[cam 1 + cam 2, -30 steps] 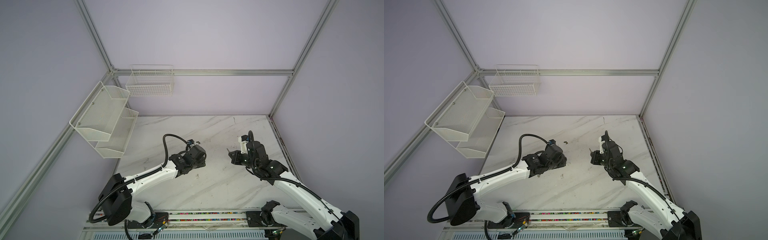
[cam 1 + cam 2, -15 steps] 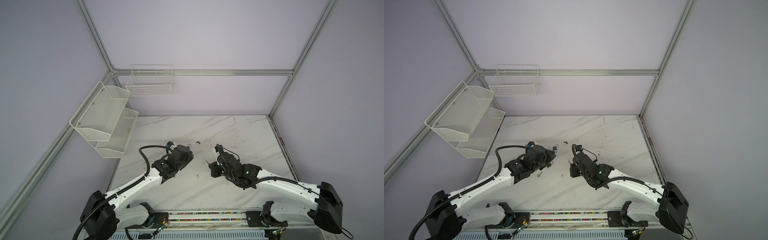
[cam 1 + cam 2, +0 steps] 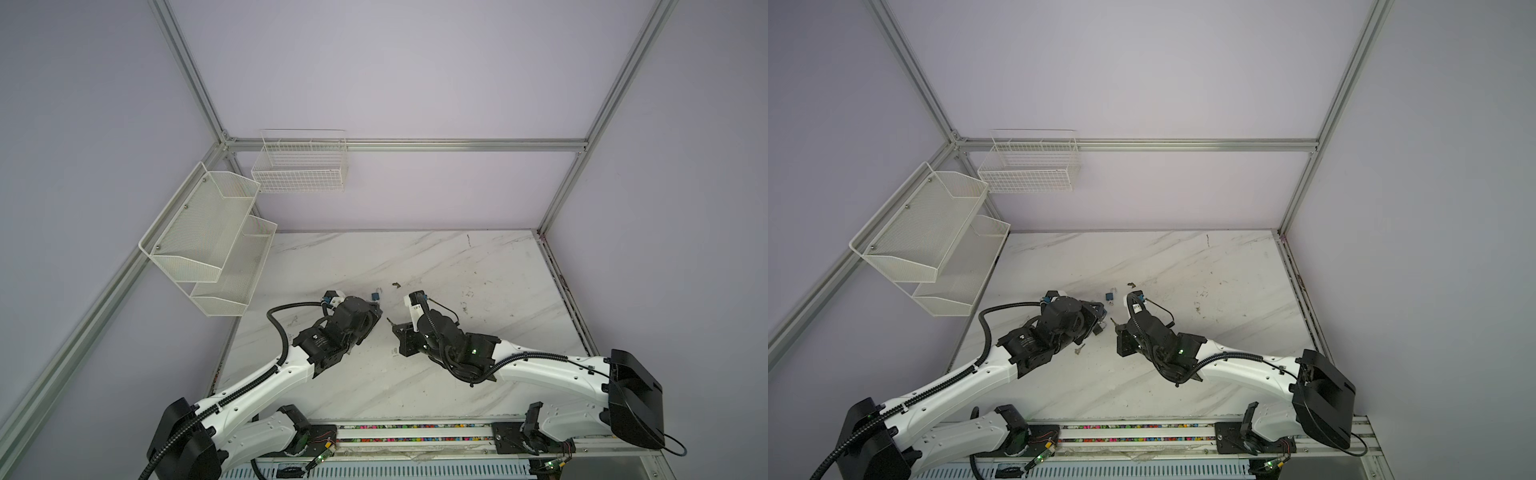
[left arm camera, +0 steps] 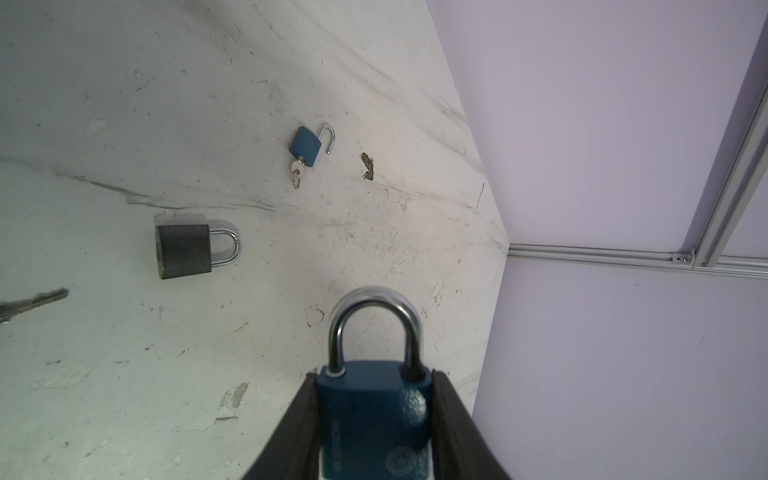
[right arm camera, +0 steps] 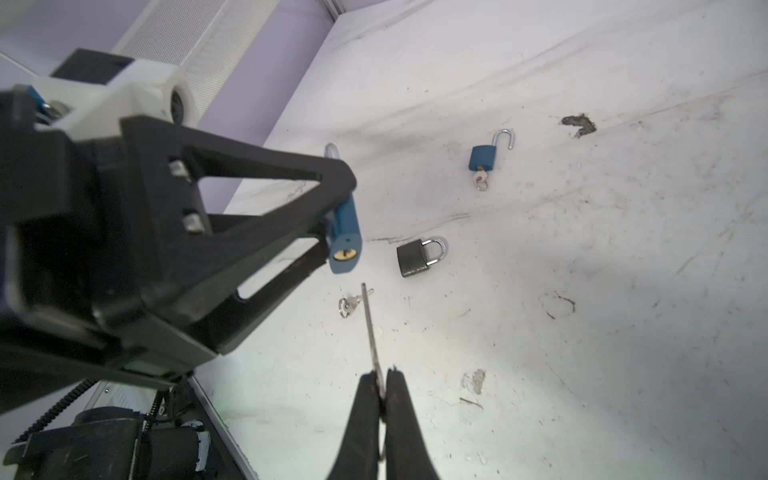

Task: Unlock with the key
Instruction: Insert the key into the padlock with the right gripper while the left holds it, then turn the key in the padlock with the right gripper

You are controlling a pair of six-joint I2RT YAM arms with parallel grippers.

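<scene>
Gripping the lock: the left gripper [image 4: 372, 374] clamped a large blue padlock [image 4: 374, 419] across its body, shackle shut, lifted off the marble table [image 3: 457, 270] just left of centre.
Holding the key: the right gripper [image 5: 380, 376] was pinched tight on the head end of a silver key [image 5: 369, 324], blade pointing left toward the lock.
Gap: the key's tip was close to the brass keyhole [image 5: 345, 253] in the lock's bottom end, but outside it.
Under the grippers: a grey padlock [image 4: 185, 251] lay flat on the table, shackle shut.
Farther back: a small blue padlock [image 4: 305, 146] lay just beyond the grippers, shackle swung open, a small key [image 4: 296, 170] standing in its base.
Loose: a spare key [image 5: 349, 305] lay on its ring at the near-left side of the grey padlock, touched by neither arm.
Arms: both reached in from the near edge, wrists almost meeting mid-table.
</scene>
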